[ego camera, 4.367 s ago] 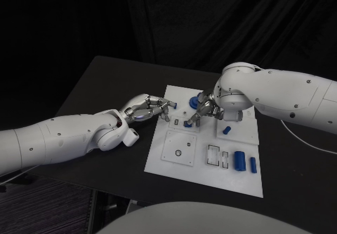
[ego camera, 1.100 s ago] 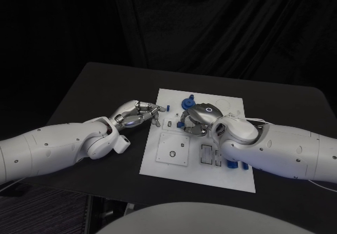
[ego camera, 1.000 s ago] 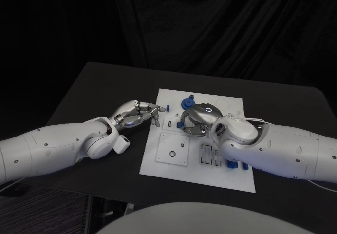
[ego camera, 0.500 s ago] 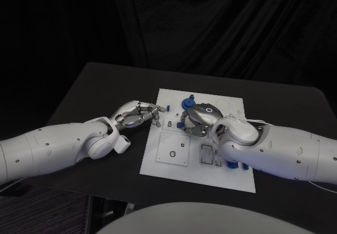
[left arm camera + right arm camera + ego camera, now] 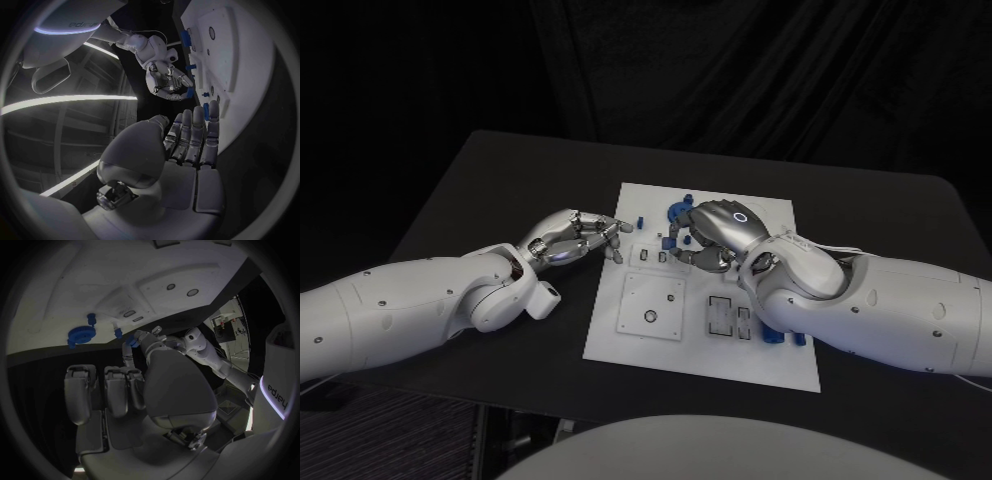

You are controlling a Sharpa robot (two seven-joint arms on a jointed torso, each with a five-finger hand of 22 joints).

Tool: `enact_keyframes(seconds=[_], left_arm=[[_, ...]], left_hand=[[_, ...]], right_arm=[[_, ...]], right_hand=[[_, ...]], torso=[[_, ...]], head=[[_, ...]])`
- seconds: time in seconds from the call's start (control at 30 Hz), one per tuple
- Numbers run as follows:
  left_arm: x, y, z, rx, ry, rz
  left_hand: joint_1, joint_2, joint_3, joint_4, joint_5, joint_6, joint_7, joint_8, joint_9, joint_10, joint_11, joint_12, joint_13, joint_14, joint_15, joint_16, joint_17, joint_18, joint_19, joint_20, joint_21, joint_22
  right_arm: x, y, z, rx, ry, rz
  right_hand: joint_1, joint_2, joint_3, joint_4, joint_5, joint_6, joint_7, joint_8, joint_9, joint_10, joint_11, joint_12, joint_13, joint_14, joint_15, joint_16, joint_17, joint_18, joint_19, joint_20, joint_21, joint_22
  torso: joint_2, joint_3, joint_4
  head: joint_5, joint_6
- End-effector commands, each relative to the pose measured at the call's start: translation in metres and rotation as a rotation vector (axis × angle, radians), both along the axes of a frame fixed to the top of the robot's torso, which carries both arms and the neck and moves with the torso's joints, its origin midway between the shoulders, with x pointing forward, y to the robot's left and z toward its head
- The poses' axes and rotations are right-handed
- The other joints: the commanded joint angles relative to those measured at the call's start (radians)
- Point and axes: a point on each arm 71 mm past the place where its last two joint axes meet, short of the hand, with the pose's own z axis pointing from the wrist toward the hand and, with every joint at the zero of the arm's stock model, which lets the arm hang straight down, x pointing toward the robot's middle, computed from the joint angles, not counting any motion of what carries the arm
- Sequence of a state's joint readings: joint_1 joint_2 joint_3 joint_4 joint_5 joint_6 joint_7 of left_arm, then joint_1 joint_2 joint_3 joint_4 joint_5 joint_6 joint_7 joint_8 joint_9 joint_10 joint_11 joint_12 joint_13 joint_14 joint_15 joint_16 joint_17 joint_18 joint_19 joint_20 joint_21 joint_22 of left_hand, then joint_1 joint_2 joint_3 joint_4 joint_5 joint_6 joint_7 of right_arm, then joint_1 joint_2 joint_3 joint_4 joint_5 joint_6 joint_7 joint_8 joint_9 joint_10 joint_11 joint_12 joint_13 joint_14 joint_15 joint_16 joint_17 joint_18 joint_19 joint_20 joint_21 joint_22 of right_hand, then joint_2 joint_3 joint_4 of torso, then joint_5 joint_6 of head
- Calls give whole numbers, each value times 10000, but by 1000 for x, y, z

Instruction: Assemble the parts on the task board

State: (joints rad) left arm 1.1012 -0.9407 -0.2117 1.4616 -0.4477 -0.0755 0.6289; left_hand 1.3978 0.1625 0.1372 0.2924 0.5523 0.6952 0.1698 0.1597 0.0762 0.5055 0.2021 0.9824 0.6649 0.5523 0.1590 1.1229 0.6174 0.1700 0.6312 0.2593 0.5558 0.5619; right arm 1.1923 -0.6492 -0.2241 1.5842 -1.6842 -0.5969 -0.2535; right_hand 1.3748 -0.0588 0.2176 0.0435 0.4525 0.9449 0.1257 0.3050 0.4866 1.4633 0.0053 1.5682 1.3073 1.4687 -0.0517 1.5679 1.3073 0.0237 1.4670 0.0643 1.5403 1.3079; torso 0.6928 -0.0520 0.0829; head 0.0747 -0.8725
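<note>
White task board (image 5: 697, 345) lies in the middle of the black table (image 5: 488, 190), its long side running away from the robot. Left robot hand (image 5: 574, 238) rests at the board's left edge with its fingers curled close together, the tips just beside a small blue part (image 5: 639, 219) near that edge; in the left wrist view the fingers (image 5: 194, 135) lie side by side and straight, reaching toward the board's rim, and I cannot tell whether they have hold of anything. Right robot hand (image 5: 711, 228) sits over the far middle of the board, palm down, thumb and index finger pinching a small blue block. In the right wrist view a blue round gear-like part (image 5: 80, 335) stands on the board beyond the fingertips, with two smaller blue pegs (image 5: 117, 332) beside it. Nearer the robot, the board carries a square raised plate with a hole (image 5: 649, 303), rectangular slots (image 5: 721, 313) and more blue parts (image 5: 776, 340) at the right arm's edge. Lettering on an arm in each wrist view is partly cut off; I read only "harpa" (image 5: 275, 391)
</note>
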Motion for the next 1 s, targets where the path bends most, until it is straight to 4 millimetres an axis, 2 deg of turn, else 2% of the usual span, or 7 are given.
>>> enact_keyframes(seconds=[0.03, 0.2, 0.47, 0.63, 0.73, 0.83, 1.0], left_arm=[[0, -3, -2, 55, 229, -76], [2, -2, -5, 184, 519, -171], [3, -3, -8, 482, 981, -222], [4, -6, -6, 757, 1161, -82], [7, -8, -2, 909, 1146, 51], [11, -12, 7, 1071, 1036, 223], [19, -19, 24, 1247, 889, 275]], left_hand=[[-108, 22, -24, 7, -38, -17, 69, -19, 16, 56, 1, -42, 8, -7, 15, -32, 9, -1, -63, -5, 63, 9], [-401, -13, -262, 4, -711, -22, 120, 2, 27, 198, -27, -73, 130, 115, -6, -49, 59, 39, 4, 15, 81, 33], [-867, 29, -1568, -37, -3860, -160, 317, 19, 59, 758, -197, 99, 577, 797, -181, 80, 262, 121, 630, -66, 375, 165], [-742, 65, -2104, -133, -3997, -166, 389, 92, 99, 1168, -424, 460, 1015, 1349, -404, 660, 653, 135, 1213, -281, 933, 460], [-579, 132, -2331, -159, -3961, 95, 431, 315, 178, 1789, -551, 1151, 1764, 3298, -566, 2032, 2663, 119, 1676, -457, 1663, 902], [-367, 266, -2674, -157, -3810, 382, 346, 793, 276, 5505, -638, 3569, 5268, 6560, -676, 3736, 6118, 105, 2219, -599, 3237, 2041], [-167, 329, -2842, -172, -3361, 521, 222, 1263, 362, 8644, -753, 5137, 7740, 9382, -787, 4415, 8808, -161, 3244, -712, 5389, 4228]], right_arm=[[-2, 0, 7, 569, -489, 76], [-3, -2, 9, 758, -566, 58], [-2, -3, 10, 919, -684, 46], [-1, -4, 11, 962, -727, 14], [-1, -4, 11, 975, -741, 16], [-1, -4, 11, 965, -743, 25], [-1, -4, 10, 934, -741, 40]], right_hand=[[-103, -5, -46, 21, -34, 640, -574, -3, 157, 1075, -75, 26, 2635, 1021, -73, 29, 2635, -164, 890, -95, 49, 2534], [-105, -4, -47, 23, -38, 641, -575, -4, 156, 1075, -76, 26, 2635, 1021, -74, 29, 2635, -165, 891, -96, 49, 2535], [-102, 0, -44, 23, -42, 645, -579, -7, 155, 1075, -79, 26, 2635, 1021, -76, 29, 2635, -164, 889, -98, 47, 2534], [-101, 0, -43, 23, -44, 648, -581, -9, 154, 1075, -82, 26, 2635, 1021, -78, 29, 2635, -164, 889, -101, 46, 2534], [-101, 0, -43, 23, -44, 648, -581, -9, 154, 1075, -82, 26, 2635, 1021, -78, 29, 2635, -164, 889, -101, 46, 2534], [-103, -1, -44, 24, -47, 650, -582, -12, 154, 1075, -83, 26, 2635, 1021, -80, 29, 2635, -166, 893, -102, 54, 2536], [-103, -1, -44, 24, -47, 650, -582, -12, 154, 1075, -83, 26, 2635, 1021, -80, 29, 2635, -166, 893, -102, 54, 2536]], torso=[[-18, 8, -3], [-31, 20, -14], [-138, 80, -81], [-180, 130, -87], [-228, 166, -85], [-279, 205, -104], [-355, 242, -124]], head=[[-55, -2], [-69, -2], [-133, -2], [-167, -2], [-189, -2], [-177, -2], [-143, -2]])
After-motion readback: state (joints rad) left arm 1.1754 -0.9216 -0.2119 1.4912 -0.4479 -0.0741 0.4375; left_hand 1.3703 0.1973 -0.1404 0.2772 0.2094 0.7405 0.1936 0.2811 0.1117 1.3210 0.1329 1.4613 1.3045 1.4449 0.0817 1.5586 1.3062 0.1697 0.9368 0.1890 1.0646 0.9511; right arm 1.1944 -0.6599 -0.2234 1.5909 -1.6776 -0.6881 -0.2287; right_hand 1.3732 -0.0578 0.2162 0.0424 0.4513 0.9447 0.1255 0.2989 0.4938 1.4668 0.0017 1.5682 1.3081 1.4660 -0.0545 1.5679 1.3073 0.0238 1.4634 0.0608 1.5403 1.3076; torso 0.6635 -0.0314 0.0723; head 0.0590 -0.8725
